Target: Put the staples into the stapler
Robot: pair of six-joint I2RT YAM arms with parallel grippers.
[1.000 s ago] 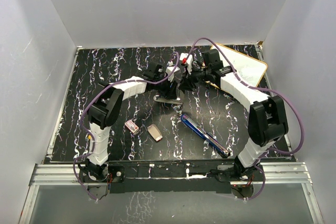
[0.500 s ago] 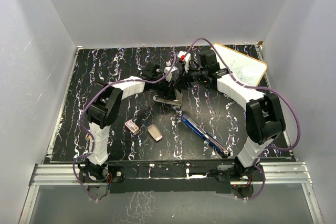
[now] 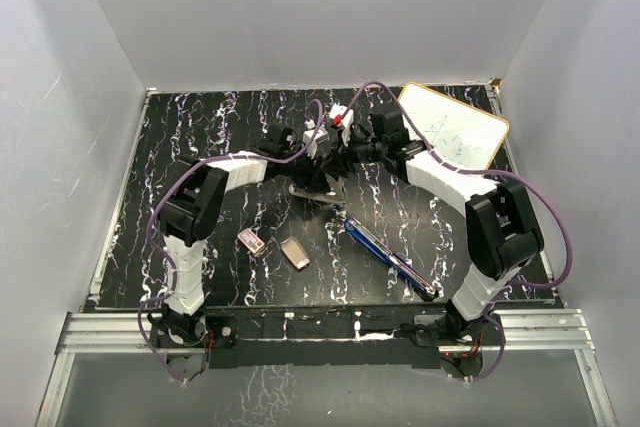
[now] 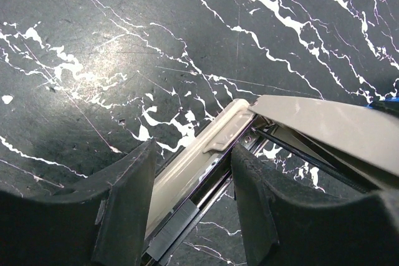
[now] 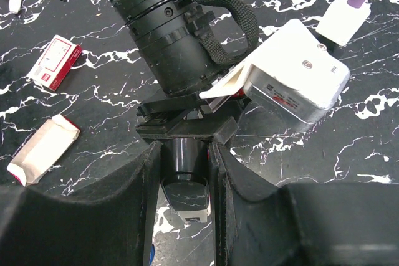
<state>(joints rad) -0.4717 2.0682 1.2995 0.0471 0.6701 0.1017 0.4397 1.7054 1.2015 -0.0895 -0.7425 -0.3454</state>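
Both arms meet at the middle of the table [image 3: 200, 147], over the opened stapler [image 4: 187, 175]. The left gripper [image 4: 194, 154] stands narrow, its fingers [image 4: 128, 210] pressed to either flank of the stapler's pale lower rail, while the beige top arm [image 4: 324, 123] is lifted off to one side. The right gripper [image 5: 185, 154] is drawn in close about a dark part directly beneath the left wrist; whether it grips that part, or what the part is, cannot be told. The staple box [image 3: 251, 241] and its inner tray [image 3: 295, 253] lie side by side near the front edge, well apart from the stapler and from both grippers. Chief hazards, as judged: the right fingers work just beside the left wrist camera [image 5: 293, 79] and its cable, so a small sideways move may cause a collision or a snag; the left hold is on smooth flanks, so a push from the right arm may twist the stapler loose or let the top arm drop closed; and no gripper is free to fetch the staples.
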